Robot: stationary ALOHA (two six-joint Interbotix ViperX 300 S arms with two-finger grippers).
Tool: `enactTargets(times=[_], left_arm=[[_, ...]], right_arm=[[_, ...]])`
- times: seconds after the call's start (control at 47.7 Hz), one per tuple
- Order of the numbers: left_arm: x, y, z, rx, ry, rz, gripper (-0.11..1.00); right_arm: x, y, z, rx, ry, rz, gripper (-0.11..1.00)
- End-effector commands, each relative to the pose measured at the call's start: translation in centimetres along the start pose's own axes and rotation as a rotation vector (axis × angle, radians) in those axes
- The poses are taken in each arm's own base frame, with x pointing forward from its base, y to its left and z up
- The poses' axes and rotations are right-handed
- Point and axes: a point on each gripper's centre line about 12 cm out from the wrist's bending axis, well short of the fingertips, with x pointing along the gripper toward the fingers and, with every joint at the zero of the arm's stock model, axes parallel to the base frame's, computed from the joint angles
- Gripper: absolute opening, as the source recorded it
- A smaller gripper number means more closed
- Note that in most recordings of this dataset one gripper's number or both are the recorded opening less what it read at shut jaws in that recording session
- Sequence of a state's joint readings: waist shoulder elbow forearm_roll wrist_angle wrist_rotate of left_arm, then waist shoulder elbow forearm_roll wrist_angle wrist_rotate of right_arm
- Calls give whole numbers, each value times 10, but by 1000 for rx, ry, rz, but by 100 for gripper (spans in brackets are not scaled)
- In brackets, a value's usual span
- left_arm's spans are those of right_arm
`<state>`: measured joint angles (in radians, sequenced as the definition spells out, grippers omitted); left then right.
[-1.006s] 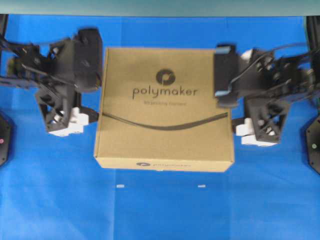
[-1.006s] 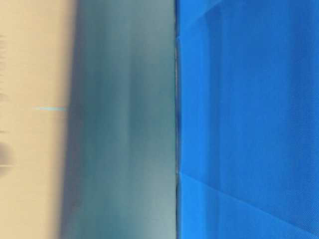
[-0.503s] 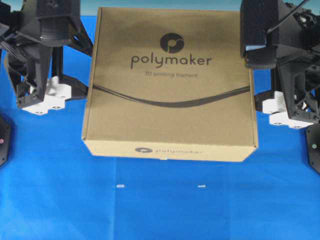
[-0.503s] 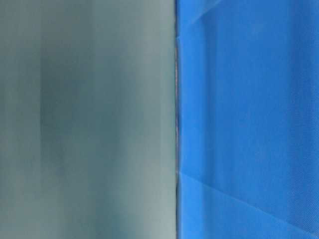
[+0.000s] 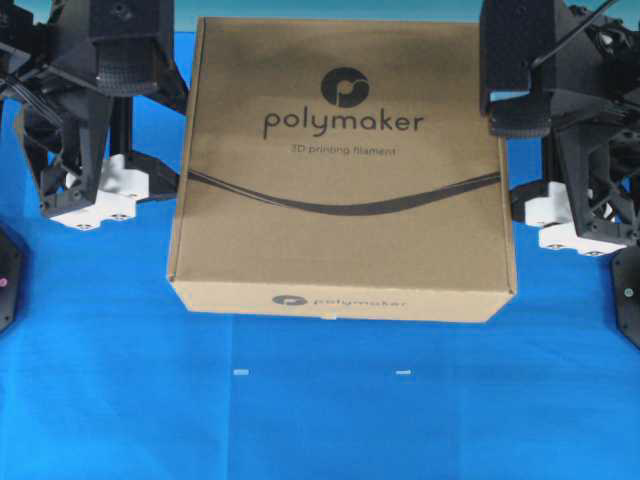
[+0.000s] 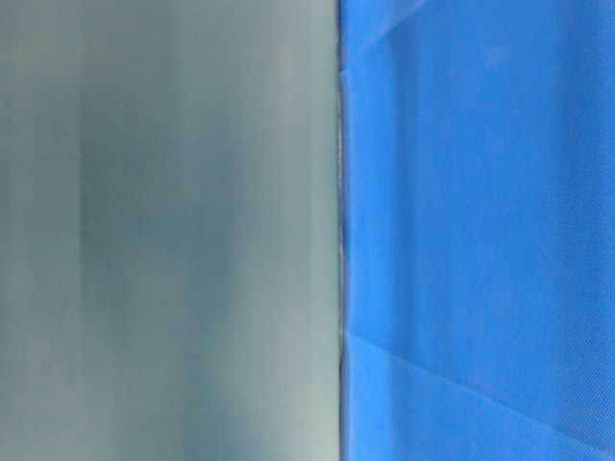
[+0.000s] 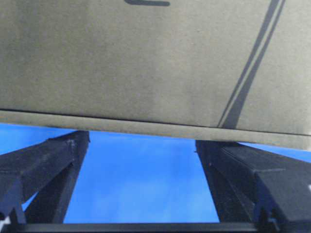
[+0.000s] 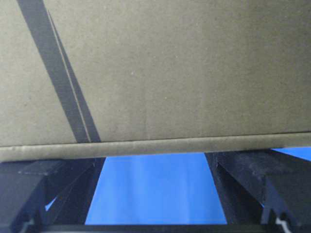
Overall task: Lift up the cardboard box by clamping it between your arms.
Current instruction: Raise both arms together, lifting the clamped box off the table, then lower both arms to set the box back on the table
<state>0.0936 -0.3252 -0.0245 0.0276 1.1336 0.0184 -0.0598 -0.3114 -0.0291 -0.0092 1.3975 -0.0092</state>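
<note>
The cardboard box (image 5: 340,170), flat, brown and printed "polymaker", hangs level above the blue cloth, held between my two arms. The left arm (image 5: 105,110) presses on its left side and the right arm (image 5: 550,100) on its right side. In the left wrist view the box edge (image 7: 155,127) lies across my left gripper (image 7: 141,138), whose fingers (image 7: 53,165) are spread wide with blue cloth between them. The right wrist view shows the same: the box (image 8: 155,73) lies over my right gripper (image 8: 155,158). All fingertips are hidden by the box. The table-level view does not show the box.
The blue cloth (image 5: 320,420) covers the table, with two small white marks (image 5: 240,372) below the box. Black round bases sit at the left edge (image 5: 5,280) and the right edge (image 5: 628,295). The table-level view shows only a grey wall (image 6: 163,230) and cloth.
Over the last second the box rose off the cloth toward the overhead camera, with both arms rising at its sides. In the last half second it barely moved.
</note>
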Motion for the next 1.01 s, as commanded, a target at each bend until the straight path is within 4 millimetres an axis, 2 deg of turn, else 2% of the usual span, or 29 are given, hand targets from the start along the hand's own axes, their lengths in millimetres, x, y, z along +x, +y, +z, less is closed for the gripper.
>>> enactTargets(times=[0.0, 0.126, 0.23, 0.356, 0.566, 0.754, 0.985], left_arm=[[-3, -4, 15, -8, -57, -12, 86], [4, -4, 11, -11, -43, -13, 86], [16, -5, 6, -13, -26, -14, 86], [34, -11, -5, -9, 10, -26, 86], [70, -19, -31, 0, 99, -38, 86], [88, -21, -40, -12, 80, -40, 86], [115, -23, -62, -11, 114, -40, 86]], right_arm=[[6, -5, 10, 25, -34, -12, 99], [15, -5, 9, 21, -27, -11, 99], [34, -5, 3, 20, -6, -7, 99], [61, -4, -7, 22, 14, 0, 99], [83, -2, -15, 27, -2, 7, 99], [106, -2, -24, 27, -18, 8, 99], [145, -1, -45, 37, -3, 16, 99]])
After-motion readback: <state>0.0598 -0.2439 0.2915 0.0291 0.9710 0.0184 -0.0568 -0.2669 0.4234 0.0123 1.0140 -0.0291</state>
